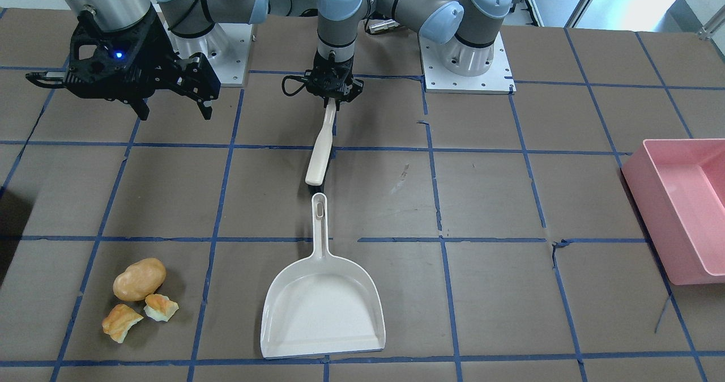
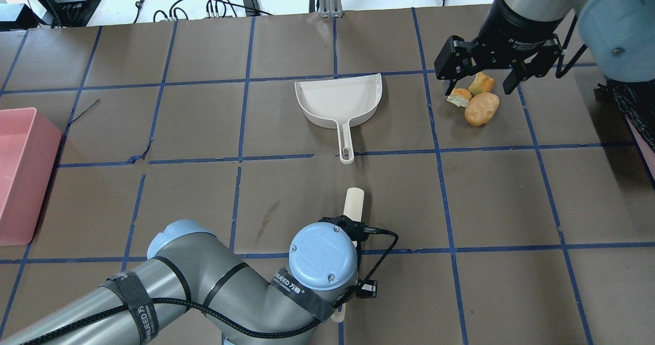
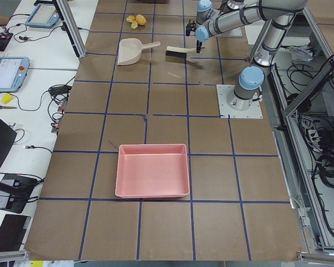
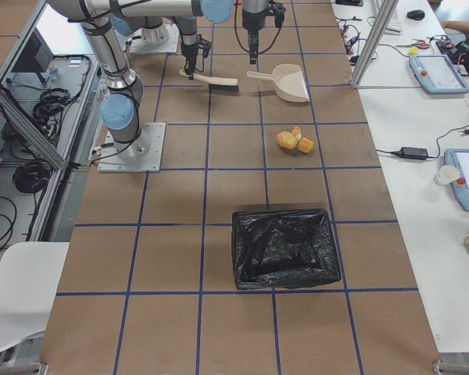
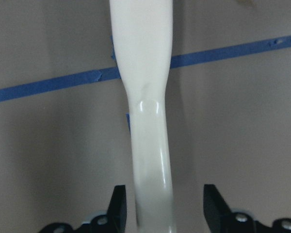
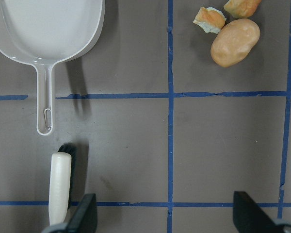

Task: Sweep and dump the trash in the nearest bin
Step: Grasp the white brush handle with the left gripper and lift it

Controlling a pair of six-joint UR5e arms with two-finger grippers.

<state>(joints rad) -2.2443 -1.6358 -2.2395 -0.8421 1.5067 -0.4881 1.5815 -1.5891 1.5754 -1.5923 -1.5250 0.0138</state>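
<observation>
The trash is a tan potato-shaped lump (image 1: 139, 279) and two torn bread-like chunks (image 1: 161, 306) (image 1: 120, 321) lying close together on the table. My right gripper (image 1: 175, 110) hangs open high over that side; in the right wrist view the lump (image 6: 234, 42) lies far ahead of it. A white dustpan (image 1: 323, 308) lies flat, its handle pointing at the cream brush (image 1: 319, 149). My left gripper (image 5: 166, 204) is low over the brush handle (image 5: 148, 97), open, with a finger on each side and a gap showing at each.
A pink bin (image 1: 679, 200) stands at the table end on my left side. A black-lined bin (image 4: 284, 248) stands beyond the trash towards my right end. Blue tape lines grid the brown tabletop (image 2: 204, 196).
</observation>
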